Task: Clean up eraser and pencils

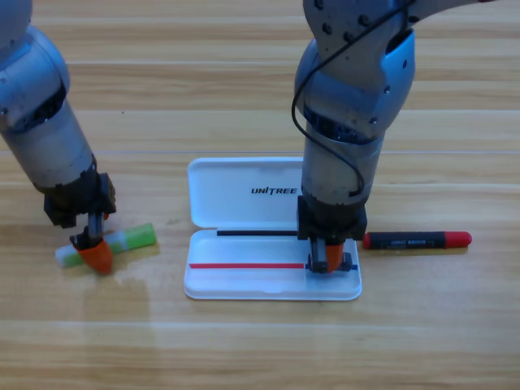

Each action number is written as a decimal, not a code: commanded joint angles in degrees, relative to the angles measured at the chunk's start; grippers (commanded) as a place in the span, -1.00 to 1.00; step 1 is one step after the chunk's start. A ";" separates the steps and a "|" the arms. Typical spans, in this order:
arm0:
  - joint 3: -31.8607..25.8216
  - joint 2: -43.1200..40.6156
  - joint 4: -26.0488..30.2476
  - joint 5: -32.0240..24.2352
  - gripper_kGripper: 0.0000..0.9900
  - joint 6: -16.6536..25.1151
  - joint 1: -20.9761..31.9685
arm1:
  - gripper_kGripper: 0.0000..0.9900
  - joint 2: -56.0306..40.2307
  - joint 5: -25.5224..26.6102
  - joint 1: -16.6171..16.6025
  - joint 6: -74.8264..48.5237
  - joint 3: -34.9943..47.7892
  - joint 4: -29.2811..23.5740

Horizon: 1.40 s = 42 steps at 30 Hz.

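**Right gripper over the case tray, left on the green pencil**

Your right gripper (327, 258) points straight down into the right end of the near tray of the white plastic hinged case (244, 280). A bit of dark blue shows at its orange tips, probably the small black-and-blue eraser block (348, 262), but you cannot tell how far the jaws are apart or if they grip it. If it's held, release low and lift straight up so it stays in the tray.

Just right of the case lies the black-barrelled pencil with red ends (417, 240), flat on the wooden table (260, 349), untouched.

Your left gripper (96, 253) is down on the light green and white pencil (134, 239), far left of the case; jaws open, hold unclear. Grip mid-barrel so it doesn't swing.
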 commanded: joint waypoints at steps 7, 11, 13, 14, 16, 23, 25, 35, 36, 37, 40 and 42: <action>1.65 3.09 -1.50 -0.79 0.64 -0.09 1.25 | 0.75 -4.46 -0.25 1.88 1.45 3.90 0.54; 2.26 3.44 -2.20 -0.70 0.64 -0.09 1.25 | 0.83 -10.08 -0.16 1.97 1.71 5.84 0.63; 2.79 3.71 -2.82 -0.70 0.63 -0.09 1.25 | 0.85 -12.98 0.10 1.97 1.71 6.98 0.54; 2.79 3.97 -2.82 -0.70 0.56 0.00 1.25 | 0.86 -14.57 0.28 1.97 1.71 7.68 0.54; 2.79 4.67 -2.82 -0.61 0.45 0.44 1.25 | 0.89 -17.20 0.37 1.97 1.45 9.18 0.54; 2.70 5.55 -2.82 -0.52 -0.03 2.46 1.25 | 0.90 -20.37 0.63 -2.16 -1.10 18.14 0.37; 2.44 5.64 -2.82 -0.70 -0.32 3.43 1.25 | 0.91 -20.02 1.16 -4.01 -3.56 21.48 -0.78; -0.11 -2.45 2.54 -0.61 -1.00 3.96 1.25 | 0.99 -13.95 -0.16 -12.44 -10.15 26.84 -13.78; -1.16 -3.94 4.30 -0.61 -1.00 3.96 1.16 | 0.99 -13.51 -0.16 -12.88 -10.86 26.76 -14.84; -2.31 -5.43 6.06 -0.35 -1.00 3.87 1.16 | 0.99 -12.98 -0.16 -13.32 -11.47 26.40 -15.63; -6.70 -9.39 11.86 -0.35 -1.00 3.52 -0.16 | 0.99 -10.61 -0.25 -14.29 -13.05 24.47 -15.89; -9.87 -11.06 15.11 -0.35 -1.00 2.81 -1.92 | 0.99 -9.20 -0.42 -14.64 -13.93 23.50 -15.89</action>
